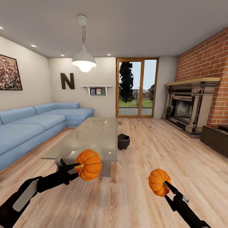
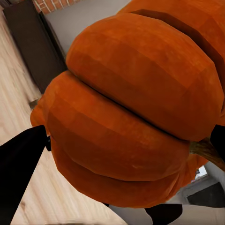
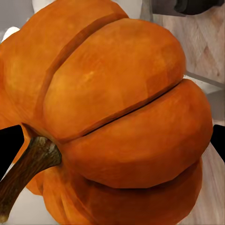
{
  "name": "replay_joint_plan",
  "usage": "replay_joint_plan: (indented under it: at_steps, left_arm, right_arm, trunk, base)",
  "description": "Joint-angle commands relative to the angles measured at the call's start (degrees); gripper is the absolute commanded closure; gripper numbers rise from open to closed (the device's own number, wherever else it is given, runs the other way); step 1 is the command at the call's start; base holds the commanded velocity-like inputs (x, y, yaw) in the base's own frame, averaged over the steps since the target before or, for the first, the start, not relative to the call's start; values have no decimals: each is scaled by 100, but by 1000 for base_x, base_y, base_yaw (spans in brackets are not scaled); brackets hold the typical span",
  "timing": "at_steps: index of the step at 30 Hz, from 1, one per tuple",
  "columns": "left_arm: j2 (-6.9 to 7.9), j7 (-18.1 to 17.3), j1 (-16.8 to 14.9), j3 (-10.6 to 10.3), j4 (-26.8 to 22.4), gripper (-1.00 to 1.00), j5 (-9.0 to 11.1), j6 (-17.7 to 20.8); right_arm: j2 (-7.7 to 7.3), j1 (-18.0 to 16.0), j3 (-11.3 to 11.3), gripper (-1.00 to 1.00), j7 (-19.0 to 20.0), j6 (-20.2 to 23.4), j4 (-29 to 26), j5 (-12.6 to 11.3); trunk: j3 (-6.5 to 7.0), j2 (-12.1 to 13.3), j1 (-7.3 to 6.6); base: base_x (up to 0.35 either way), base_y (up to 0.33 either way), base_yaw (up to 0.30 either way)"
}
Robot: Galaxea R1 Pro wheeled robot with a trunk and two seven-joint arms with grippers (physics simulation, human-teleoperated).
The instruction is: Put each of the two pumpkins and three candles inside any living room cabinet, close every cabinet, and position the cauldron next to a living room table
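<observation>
Head view: we hold two pumpkins aloft, left pincer [image 1: 77, 167] clamped on one [image 1: 89, 164], right pincer [image 1: 165, 184] on the other [image 1: 159, 181]. Cauldron [image 1: 123, 141] at 12 o'clock beside the glass surface [image 1: 91, 139]. Cabinet [image 1: 215, 137] at 2 o'clock: turn there, keep both grips firm.

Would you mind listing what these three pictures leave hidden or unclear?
- Left gripper: in the head view the bright-orange ribbed pumpkin it holds covers its fingertips.
- Right gripper: the second orange pumpkin hides the finger contact.
- Round-bellied black cauldron: the glass-topped coffee table cuts off its left side.
- Low dark-brown cabinet: cropped by the head view's right edge; whether its fronts are shut is unclear.
</observation>
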Motion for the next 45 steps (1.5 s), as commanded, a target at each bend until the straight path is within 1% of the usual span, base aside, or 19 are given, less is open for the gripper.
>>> replay_joint_plan:
  at_steps: [1,3,4,7,10,11,13,15,17,25,31,42,45]
  left_arm:
    - [6,-4,-4,-15,2,100,14,16]
    - [6,-4,-4,-18,1,100,13,15]
    - [6,-1,-4,-18,5,100,14,16]
    - [1,0,-4,-27,3,100,10,16]
    - [-27,5,-4,-69,-22,100,8,15]
    - [-40,13,-4,-75,-25,100,0,15]
    - [-51,26,-4,-79,-29,100,-18,15]
    - [-49,29,-4,-84,-32,100,-3,15]
    - [-49,30,-4,-83,-33,100,6,15]
    - [-50,23,-4,-93,-34,100,11,15]
    - [-18,-17,-4,-30,-34,100,18,23]
    - [-20,-22,-4,-23,-31,100,19,23]
    - [-28,-22,-4,-26,-55,100,20,23]
  right_arm:
    - [0,-5,-7,100,0,60,3,-55]
    - [0,-5,-11,100,-3,66,4,-61]
    - [0,-5,-48,100,-16,70,4,-63]
    - [-11,-5,-251,100,-71,133,6,-60]
    - [-52,-5,-312,100,-94,515,11,-41]
    - [-119,-4,-314,100,-136,620,24,-40]
    - [-425,-1,-306,100,-176,1025,44,-45]
    - [-565,-2,-301,100,-170,1303,99,-32]
    - [-600,0,-300,100,-154,1396,188,-12]
    - [-616,-1,-275,100,-137,1440,232,10]
    - [-599,-3,-255,100,-156,1416,241,14]
    - [-598,-1,-254,100,-163,1407,258,14]
    - [-609,-3,-283,100,-155,1323,259,10]
  trunk:
    - [21,-1,-4]
    - [71,2,-9]
    - [94,3,-11]
    - [149,7,-19]
    - [199,11,-27]
    - [215,12,-30]
    - [247,15,-35]
    - [279,18,-40]
    - [311,20,-45]
    - [438,31,-66]
    - [395,31,-66]
    - [299,31,-66]
    - [338,35,-73]
  base:
    - [0,0,-254]
    - [0,0,-163]
    - [0,0,-65]
    - [0,0,-25]
    - [0,0,-3]
    - [0,0,0]
    - [0,0,0]
    - [0,0,0]
    - [0,0,0]
    - [0,0,0]
    - [0,0,41]
    - [0,0,104]
    - [0,0,67]
